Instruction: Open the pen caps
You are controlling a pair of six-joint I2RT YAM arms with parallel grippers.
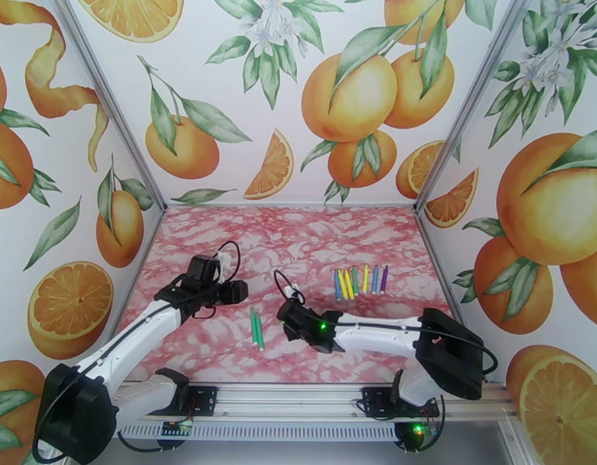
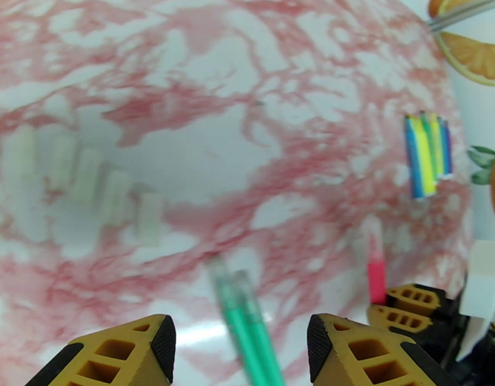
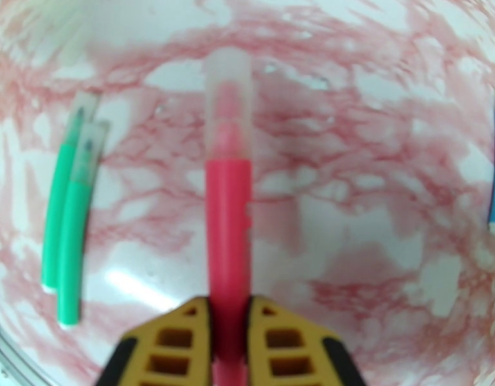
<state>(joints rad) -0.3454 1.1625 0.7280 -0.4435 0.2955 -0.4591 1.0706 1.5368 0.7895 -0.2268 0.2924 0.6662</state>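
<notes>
Pens point(image 1: 360, 280) in a tight multicoloured row right of centre on the marbled table point(image 1: 221, 234), from above; two green pens point(image 1: 257, 329) side by side at mid-table.

Left wrist: left gripper point(image 2: 241, 349) half open, empty, green pair framed between its fingers.

Right wrist: right gripper point(image 3: 229, 345) clamped on a red pen point(image 3: 228, 252), frosted clear cap point(image 3: 228, 104) on, pointing away.

White arms point(image 1: 136, 339), black joints point(image 1: 452, 354), black cables point(image 1: 238, 259), yellow pincer fingers point(image 3: 183, 345)
</notes>
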